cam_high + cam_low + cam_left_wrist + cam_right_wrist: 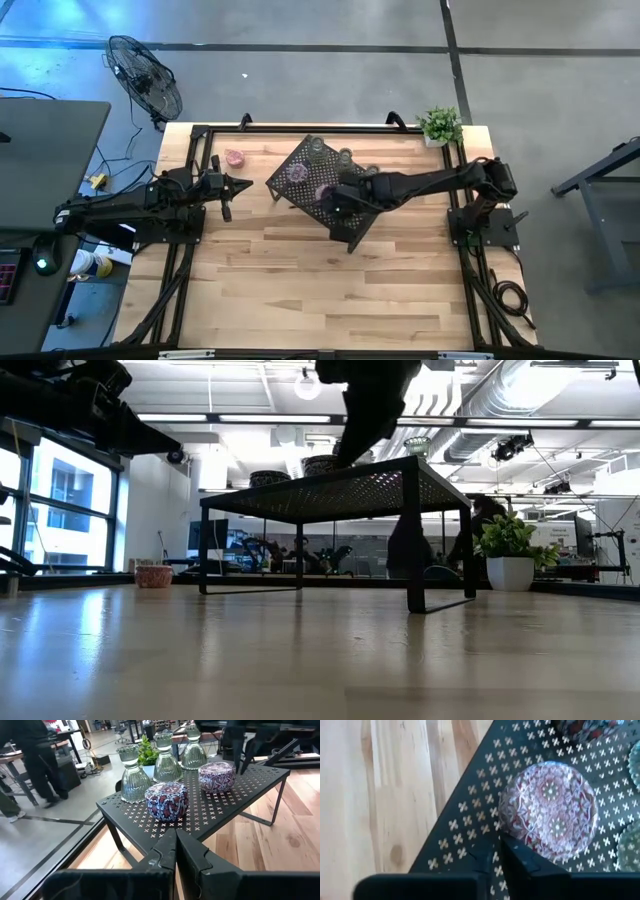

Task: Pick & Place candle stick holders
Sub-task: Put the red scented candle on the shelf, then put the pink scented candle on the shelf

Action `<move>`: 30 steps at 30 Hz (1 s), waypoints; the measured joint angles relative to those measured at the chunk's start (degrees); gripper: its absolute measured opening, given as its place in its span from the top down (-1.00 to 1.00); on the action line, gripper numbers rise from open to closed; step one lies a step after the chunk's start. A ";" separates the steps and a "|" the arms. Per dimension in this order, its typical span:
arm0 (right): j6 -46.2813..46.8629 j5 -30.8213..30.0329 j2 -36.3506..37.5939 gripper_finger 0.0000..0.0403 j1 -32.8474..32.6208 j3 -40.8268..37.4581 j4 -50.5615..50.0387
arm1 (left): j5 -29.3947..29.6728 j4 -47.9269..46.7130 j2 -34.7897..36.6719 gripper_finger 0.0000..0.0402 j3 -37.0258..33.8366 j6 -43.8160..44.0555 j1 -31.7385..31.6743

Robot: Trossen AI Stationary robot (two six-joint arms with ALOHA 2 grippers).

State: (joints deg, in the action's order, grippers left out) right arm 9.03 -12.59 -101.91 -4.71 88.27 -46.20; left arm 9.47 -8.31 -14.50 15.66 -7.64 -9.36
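Six small glass candle stick holders are counted in the overhead view, with two dark robot arms, one black perforated metal rack point(330, 195) and one small potted green plant point(440, 124) on a pale wooden table point(300, 290). At the left, the left gripper point(244, 183) is held above the table just short of the rack, its two fingers point(165, 855) pressed together with nothing between them. Just beyond it, one pink patterned round cup point(234, 157) is seen standing alone on the table, apart from the rack. On the rack, five holders are gathered: two squat round cups patterned in purple, red and white, the nearer patterned cup point(166, 801) and the farther patterned cup point(217, 775), and behind them a row of three pale green ribbed glass holders with narrow necks and frilled rims, the first ribbed holder point(134, 779), the second ribbed holder point(167, 762) and the third ribbed holder point(194, 751), all upright. The right gripper point(333, 200) is reached in from the right over the rack, right beside the farther patterned cup; its fingers point(520, 862) are seen closed together at the cup's edge, gripping nothing. The plant is placed at the table's far right corner.
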 joint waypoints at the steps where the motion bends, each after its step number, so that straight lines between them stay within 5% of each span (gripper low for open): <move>1: -0.11 0.10 0.00 0.84 0.29 -0.02 0.61 | 0.00 0.02 0.00 1.00 0.00 0.02 0.02; 19: -0.52 -0.50 0.57 0.93 2.66 -0.05 3.07 | 0.45 -1.10 0.02 1.00 0.00 1.50 0.02; 24: -0.61 -1.64 4.24 0.99 -0.88 -0.07 -0.77 | 6.76 -3.71 0.01 1.00 0.01 8.12 0.00; 30: -0.37 -11.25 6.05 1.00 -8.85 -0.07 0.10 | 18.10 -12.99 -4.32 1.00 4.01 15.33 -0.06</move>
State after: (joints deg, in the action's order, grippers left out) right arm 8.66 -23.84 -95.86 -13.56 88.20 -46.10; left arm 27.57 -21.31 -18.82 19.67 7.69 -9.43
